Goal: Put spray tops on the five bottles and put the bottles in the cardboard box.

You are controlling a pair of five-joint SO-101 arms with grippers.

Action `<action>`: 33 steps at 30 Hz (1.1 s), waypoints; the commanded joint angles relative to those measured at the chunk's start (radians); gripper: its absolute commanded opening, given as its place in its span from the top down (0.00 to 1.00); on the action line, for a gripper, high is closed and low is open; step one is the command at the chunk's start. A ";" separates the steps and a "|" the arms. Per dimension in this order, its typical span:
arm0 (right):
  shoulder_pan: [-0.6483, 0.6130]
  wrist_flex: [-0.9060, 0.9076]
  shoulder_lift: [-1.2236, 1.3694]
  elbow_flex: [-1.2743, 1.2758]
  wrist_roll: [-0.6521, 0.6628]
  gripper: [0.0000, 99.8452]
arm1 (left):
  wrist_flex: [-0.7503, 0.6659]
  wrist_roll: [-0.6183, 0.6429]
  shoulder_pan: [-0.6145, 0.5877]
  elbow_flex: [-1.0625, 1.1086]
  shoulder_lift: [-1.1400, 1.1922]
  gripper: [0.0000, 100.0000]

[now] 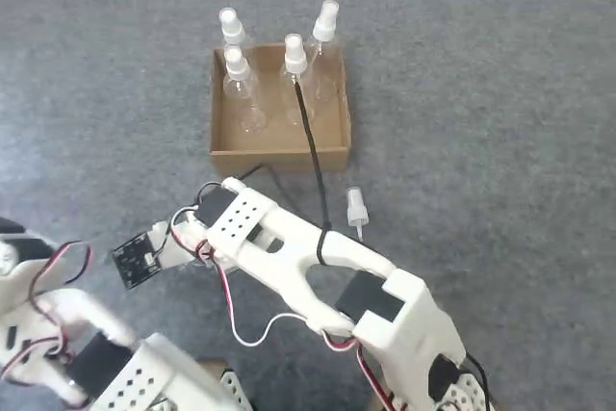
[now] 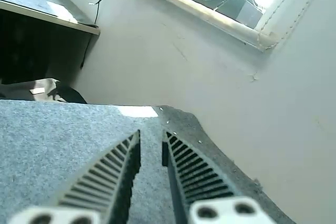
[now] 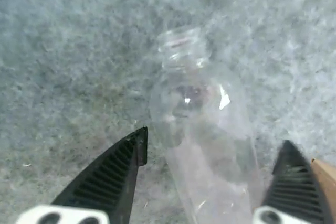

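Right gripper (image 3: 214, 137) gapes wide, a finger either side of the uncapped bottle (image 3: 197, 98) on the carpet (image 3: 63, 51); left gripper (image 2: 151, 135) barely parted, empty. Beyond, a loose spray top (image 1: 356, 209), then the cardboard box (image 1: 279, 153) holding four capped bottles (image 1: 241, 93)

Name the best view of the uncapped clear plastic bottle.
The right wrist view: the uncapped clear plastic bottle lies inside the open right pincer, threaded neck plain. In the high view a white arm covers that spot; the left wrist view faces grey carpet and wall.
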 commanded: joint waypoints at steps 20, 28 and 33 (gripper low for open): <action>0.087 0.191 -0.033 -0.187 -0.060 0.96 | -0.101 0.009 0.069 0.025 -0.012 0.93; 0.125 0.262 -0.033 -0.256 -0.086 0.96 | -0.181 0.009 0.175 0.093 -0.012 0.93; 0.162 0.274 -0.033 -0.310 -0.107 0.96 | -0.186 0.009 0.261 0.113 -0.012 0.93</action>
